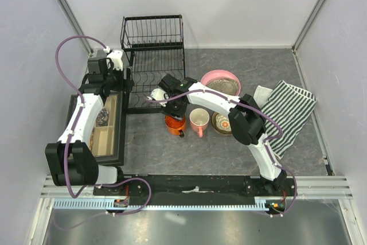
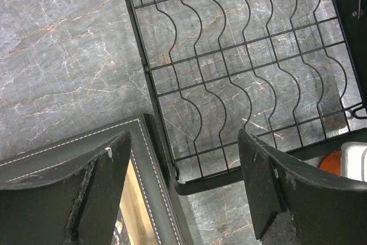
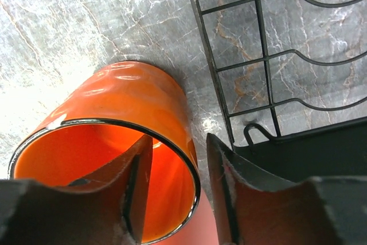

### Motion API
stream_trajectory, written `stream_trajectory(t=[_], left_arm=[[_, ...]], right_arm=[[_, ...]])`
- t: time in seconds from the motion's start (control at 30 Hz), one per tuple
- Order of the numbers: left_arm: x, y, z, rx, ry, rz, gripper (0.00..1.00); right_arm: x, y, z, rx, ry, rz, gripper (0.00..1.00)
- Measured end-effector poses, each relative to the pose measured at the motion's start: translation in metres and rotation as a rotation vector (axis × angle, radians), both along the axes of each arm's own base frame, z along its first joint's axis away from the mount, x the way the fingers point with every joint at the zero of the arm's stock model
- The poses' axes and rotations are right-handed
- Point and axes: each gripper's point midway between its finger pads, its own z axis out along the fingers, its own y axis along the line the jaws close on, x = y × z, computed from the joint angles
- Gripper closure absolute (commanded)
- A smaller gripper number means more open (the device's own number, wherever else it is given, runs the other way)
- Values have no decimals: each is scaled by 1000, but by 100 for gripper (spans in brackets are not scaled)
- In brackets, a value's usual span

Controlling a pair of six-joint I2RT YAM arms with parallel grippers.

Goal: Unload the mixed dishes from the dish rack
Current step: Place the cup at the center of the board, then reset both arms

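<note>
**Right gripper** (image 3: 178, 140): jaws are parted astride the rim of the orange mug (image 3: 126, 96), one finger inside and one outside. Contact with the wall cannot be told with certainty. The mug is stood upright on the table (image 1: 160, 153), just off the near right corner of the dish rack (image 2: 229, 175), beside the pink mug (image 1: 199, 120).

**Left gripper** (image 2: 183, 139): jaws are set wide apart above the rack's near left corner and the adjoining black-framed box (image 2: 74, 150).

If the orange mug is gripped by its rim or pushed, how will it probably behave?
The orange mug looks glossy, so its wall may slip when pinched. It seems rigid and probably breakable, like glazed ceramic. Standing upright, it should slide rather than roll.
</note>
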Motion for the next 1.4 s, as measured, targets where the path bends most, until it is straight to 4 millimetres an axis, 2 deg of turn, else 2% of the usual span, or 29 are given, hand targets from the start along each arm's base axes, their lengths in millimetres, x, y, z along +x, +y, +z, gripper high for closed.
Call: stream_trajectory(t=[0.13, 0.27, 0.63, 0.77, 0.93, 1.03, 1.1, 1.17, 1.27, 1.33, 1.4], left_arm=[[0, 0, 0, -1, 0, -2, 19], [0, -1, 0, -4, 0, -5, 19], [-1, -1, 2, -4, -6, -6, 19], [-1, -3, 4, -8, -9, -12, 19], [-3, -6, 8, -18, -22, -26, 19], [-4, -6, 16, -17, -45, -26, 20], [-5, -6, 23, -16, -70, -26, 20], [-4, -6, 30, -15, -97, -25, 20], [0, -5, 37, -15, -129, -21, 20], [1, -4, 39, -14, -136, -15, 20], [2, -4, 43, -14, -145, -10, 20]], right_arm=[[1, 0, 5, 0, -7, -13, 39], [5, 1, 20, 19, -37, -25, 36], [11, 3, 115, 177, -180, -42, 36], [15, -5, 142, 199, -245, -63, 34], [30, -22, 183, 219, -385, -144, 24], [48, -41, 214, 249, -483, -238, 18], [65, -60, 234, 281, -542, -329, 11], [86, -88, 252, 308, -599, -445, 2], [117, -146, 272, 327, -712, -655, 2], [129, -187, 280, 320, -794, -789, 2], [130, -221, 284, 324, -866, -901, 2]])
